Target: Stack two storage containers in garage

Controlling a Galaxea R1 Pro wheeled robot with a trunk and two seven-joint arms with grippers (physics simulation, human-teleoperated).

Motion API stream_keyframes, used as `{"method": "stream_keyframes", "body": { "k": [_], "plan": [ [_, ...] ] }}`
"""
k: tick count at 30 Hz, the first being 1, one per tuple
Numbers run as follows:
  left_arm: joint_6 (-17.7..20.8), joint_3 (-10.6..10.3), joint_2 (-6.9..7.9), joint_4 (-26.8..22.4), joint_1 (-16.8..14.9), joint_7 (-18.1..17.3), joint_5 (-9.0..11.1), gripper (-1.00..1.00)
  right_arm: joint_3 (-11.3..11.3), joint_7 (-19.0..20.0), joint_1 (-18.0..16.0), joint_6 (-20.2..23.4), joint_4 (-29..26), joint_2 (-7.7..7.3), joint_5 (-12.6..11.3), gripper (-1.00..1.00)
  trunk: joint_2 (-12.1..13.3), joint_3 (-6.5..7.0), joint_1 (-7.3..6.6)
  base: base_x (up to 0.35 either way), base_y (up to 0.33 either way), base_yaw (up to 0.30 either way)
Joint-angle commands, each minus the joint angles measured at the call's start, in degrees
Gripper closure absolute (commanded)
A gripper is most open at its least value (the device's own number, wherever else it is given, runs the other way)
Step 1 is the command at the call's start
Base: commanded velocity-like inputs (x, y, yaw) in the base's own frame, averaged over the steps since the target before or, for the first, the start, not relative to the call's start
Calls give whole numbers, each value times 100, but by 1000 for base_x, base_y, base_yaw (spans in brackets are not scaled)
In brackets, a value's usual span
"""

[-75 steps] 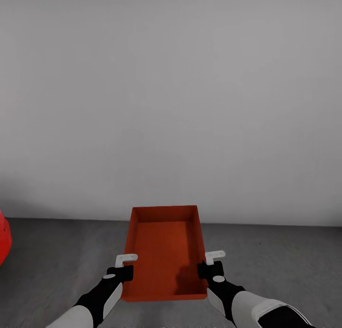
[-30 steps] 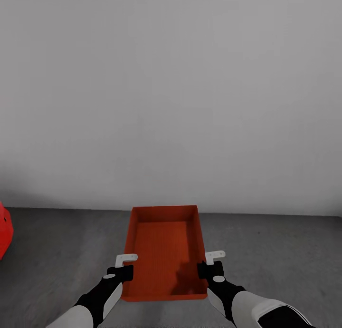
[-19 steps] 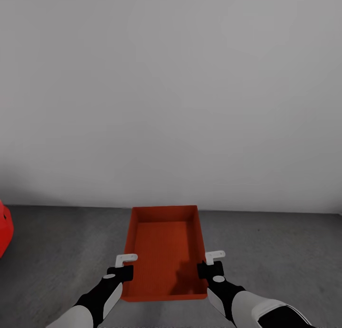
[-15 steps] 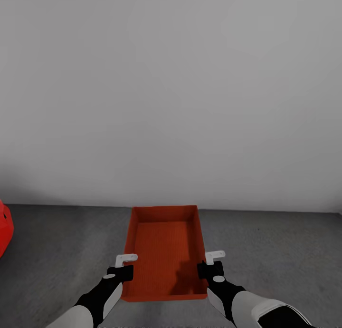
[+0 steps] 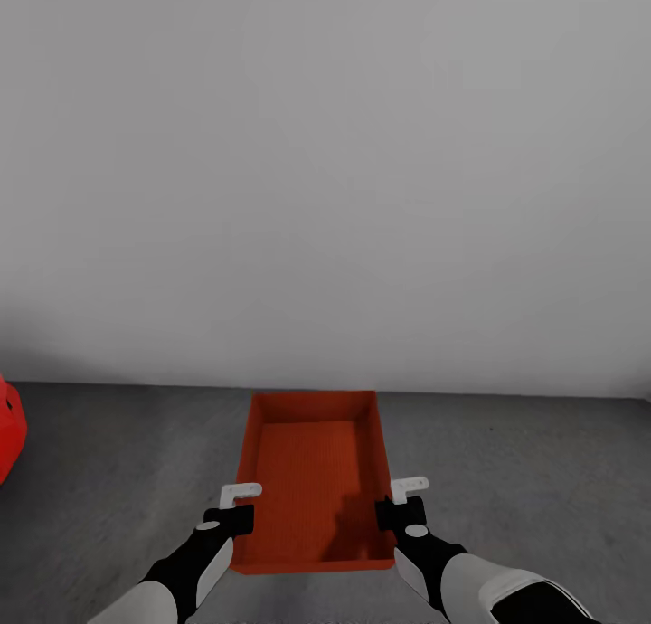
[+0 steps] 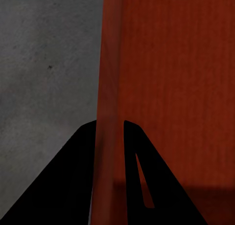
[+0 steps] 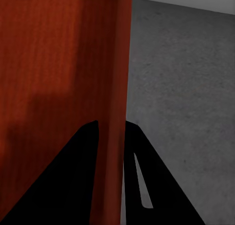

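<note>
I carry one orange-red storage container point(image 5: 312, 479), an open-topped bin, level in front of me above the grey concrete floor point(image 5: 524, 479) of the garage. My left gripper point(image 5: 237, 514) is shut on its left side wall near the front corner. My right gripper point(image 5: 398, 508) is shut on the right side wall opposite. In the left wrist view the container wall point(image 6: 107, 112) runs between the two dark fingers point(image 6: 73, 181). The right wrist view shows the same grip, with the wall point(image 7: 115, 88) pinched between the fingers point(image 7: 73, 181).
A plain white wall point(image 5: 325, 172) stands close ahead, meeting the floor just beyond the container. At the far left edge a red rounded shape point(image 5: 7, 439) juts into view. Open concrete lies to either side of the container.
The whole picture has shifted: the wall's base line sits a little higher and the red shape at the left does too, so the camera has moved. The grip on the container is unchanged.
</note>
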Motion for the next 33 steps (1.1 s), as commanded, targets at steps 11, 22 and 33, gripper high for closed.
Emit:
{"method": "stream_keyframes", "body": {
  "k": [11,22,33],
  "plan": [
    [-303,299,2,-28,-8,452,101,100,-192,30,1,0,7,4,22,100,-8,-111,1,0,0,0],
    [-303,300,2,-28,-8,452,98,100,-192,30,1,0,7,4,22,100,-8,-213,1,0,0,0],
    [-304,295,2,-28,-8,452,99,100,-192,30,1,0,7,10,22,100,-8,-314,1,0,0,0]
  ]
}}
